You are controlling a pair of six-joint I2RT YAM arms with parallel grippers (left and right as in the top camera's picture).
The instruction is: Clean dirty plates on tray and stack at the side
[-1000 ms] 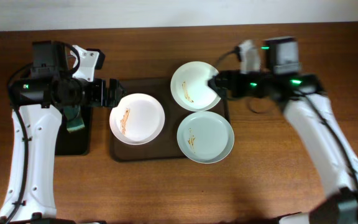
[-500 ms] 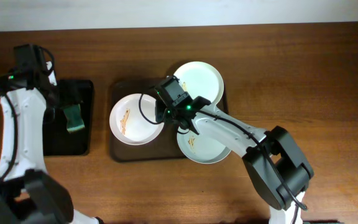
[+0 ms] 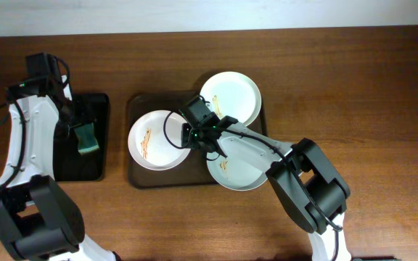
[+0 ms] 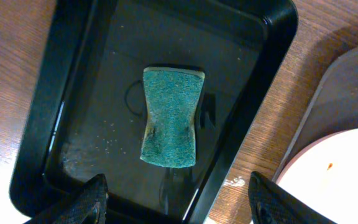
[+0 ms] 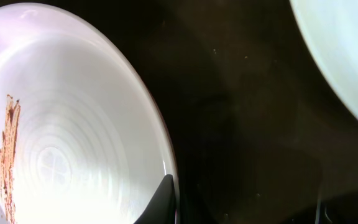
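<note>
Wooden table [image 3: 354, 87]: brown tray [image 3: 142, 177], black tray [image 3: 67, 168]

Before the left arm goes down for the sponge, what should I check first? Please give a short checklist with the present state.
1. The teal-green sponge lies flat in the glossy black tray: ok.
2. The left tool is open above that sponge: ok.
3. The right tool is closed on the rim of the smeared white round plate: ok.
4. Plate rim gripped: ok.
5. Plate sits inside the dark brown rectangular tray: ok.
6. Clearance under the right tool: cannot tell.
</note>
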